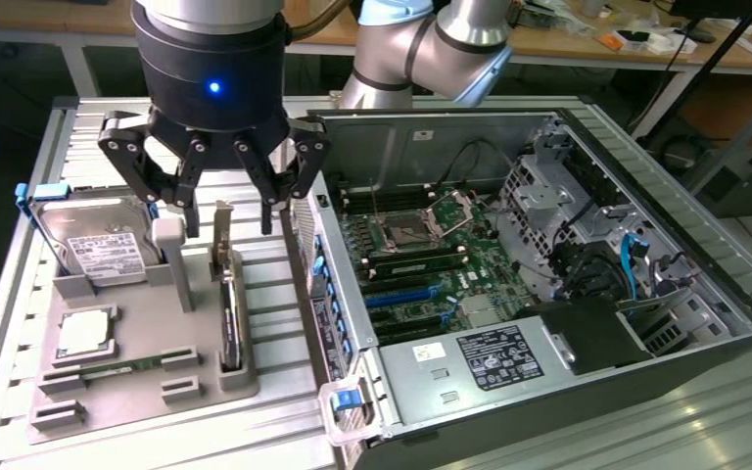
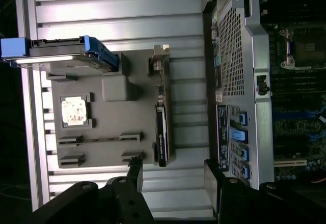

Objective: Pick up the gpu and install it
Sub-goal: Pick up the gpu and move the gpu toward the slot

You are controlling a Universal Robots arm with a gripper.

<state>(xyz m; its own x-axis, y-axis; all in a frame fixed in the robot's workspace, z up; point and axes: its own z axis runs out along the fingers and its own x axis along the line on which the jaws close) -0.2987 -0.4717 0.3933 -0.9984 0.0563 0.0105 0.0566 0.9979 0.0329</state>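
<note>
Closest in, the gripper (image 2: 175, 180): spread to its widest, holding nothing, hanging over the gpu (image 1: 228, 313) with no contact to be seen. Stood on its long edge in a slot of the grey tray (image 1: 173, 323), silvery bracket (image 1: 223, 235) upright at one end, probably to offer a thin edge for pinching from above. Just beside the tray, the computer case (image 1: 442, 116), laid open with board slots facing up, seemingly for access from overhead.

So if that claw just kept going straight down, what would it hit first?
Most likely the gpu, standing on edge in the grey tray. The open gripper points down over its bracket end. Depth is hard to judge, so a finger might meet the tray instead.
</note>
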